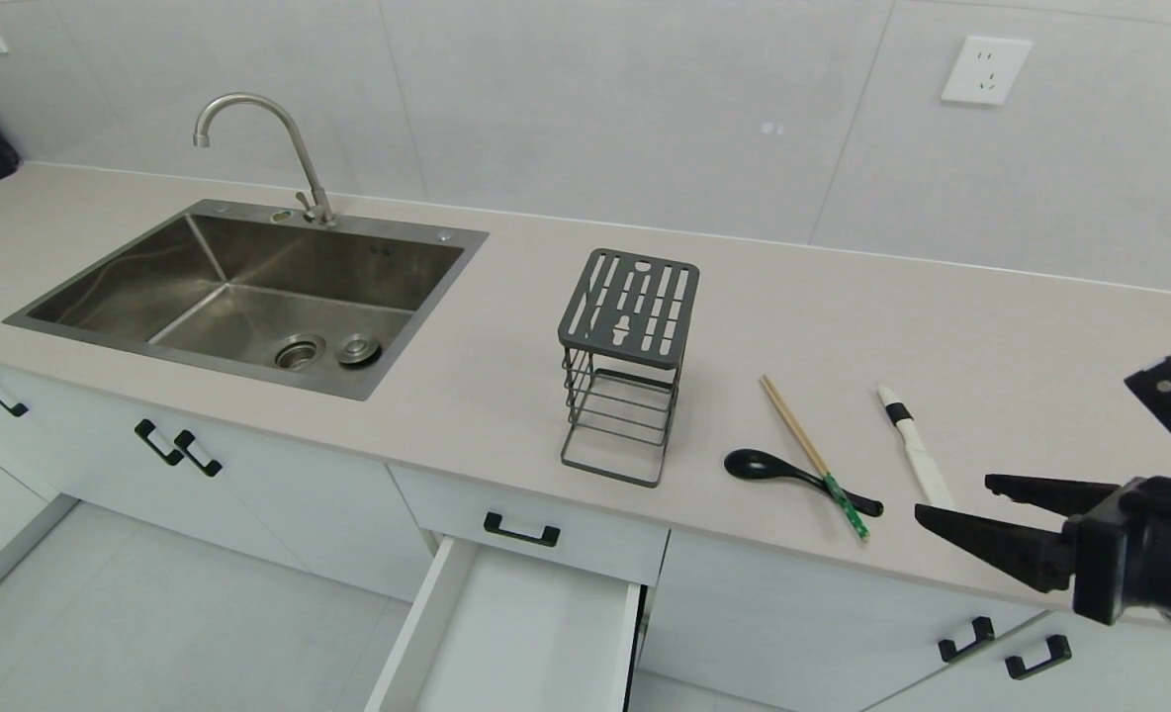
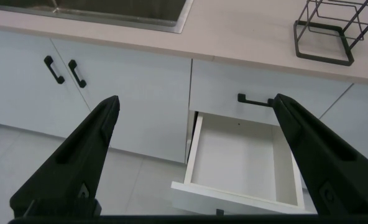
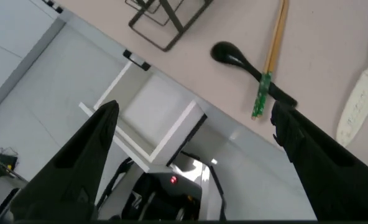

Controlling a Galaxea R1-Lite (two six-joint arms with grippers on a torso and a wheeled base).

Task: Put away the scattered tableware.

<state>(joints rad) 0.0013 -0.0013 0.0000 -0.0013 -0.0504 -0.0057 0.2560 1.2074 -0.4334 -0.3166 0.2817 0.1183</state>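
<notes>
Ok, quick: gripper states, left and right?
Left gripper: open, holding nothing.
Right gripper: open, holding nothing.

Grey wall tiles (image 1: 585,99) fill the top of the frame, a socket (image 1: 986,69) at upper right. A beige counter (image 1: 506,326) crosses the middle, sink (image 1: 131,287) and tap (image 1: 279,138) at left. Below run white cabinets (image 1: 289,514), an open drawer (image 1: 526,633) at bottom centre, pale floor (image 1: 150,633) at lower left.
</notes>
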